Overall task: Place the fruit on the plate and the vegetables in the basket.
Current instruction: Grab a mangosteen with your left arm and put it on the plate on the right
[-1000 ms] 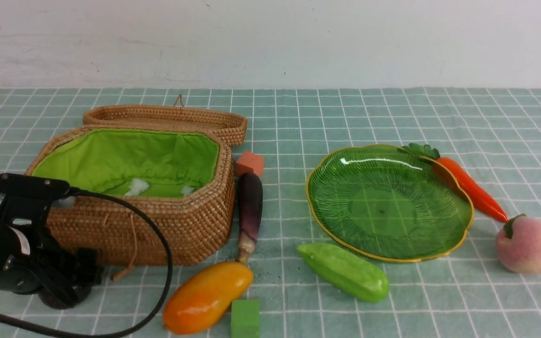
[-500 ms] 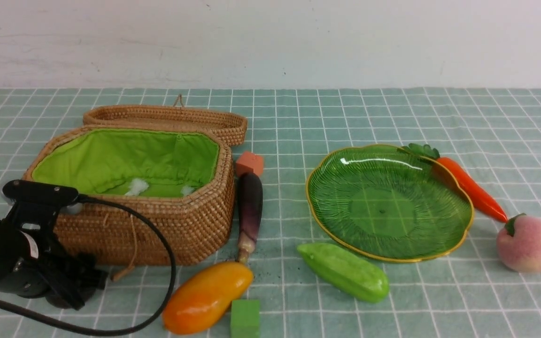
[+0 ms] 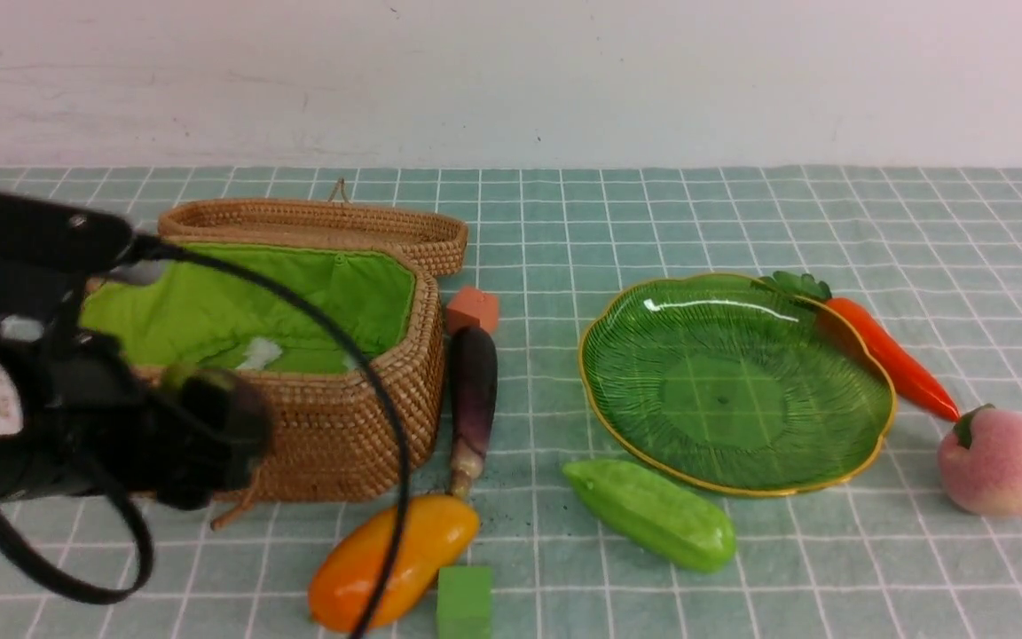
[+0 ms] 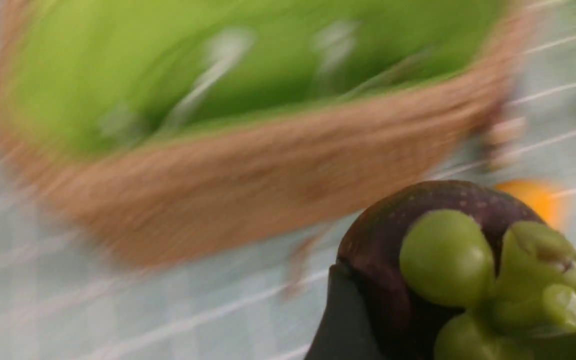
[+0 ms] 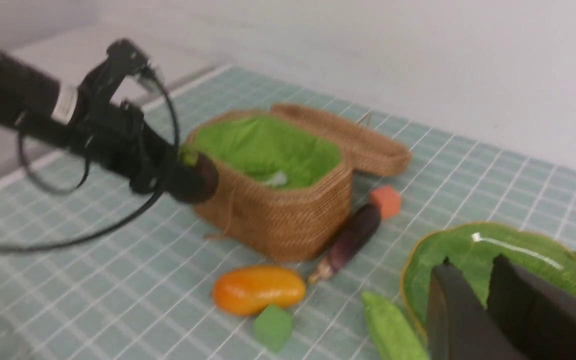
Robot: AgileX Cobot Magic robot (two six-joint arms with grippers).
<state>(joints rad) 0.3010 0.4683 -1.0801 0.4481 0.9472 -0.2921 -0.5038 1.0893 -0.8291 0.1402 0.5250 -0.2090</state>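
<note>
Cloth (image 3: 564, 222): fluff (image 3: 255, 353) in basket (image 3: 342, 426); L end effector (image 4: 468, 310) clamps mangosteen (image 4: 418, 215), R end effector (image 5: 475, 280) unclear.

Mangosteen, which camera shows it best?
Left wrist view: the mangosteen is close and sharp, green-capped, between the fingers of the left gripper. Right wrist view shows it small beside the basket; the front view barely separates it from the dark arm.

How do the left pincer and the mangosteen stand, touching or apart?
Touching. The left wrist view shows the left pincer closed on the mangosteen, its dark fingers pressed against the purple sides.
</note>
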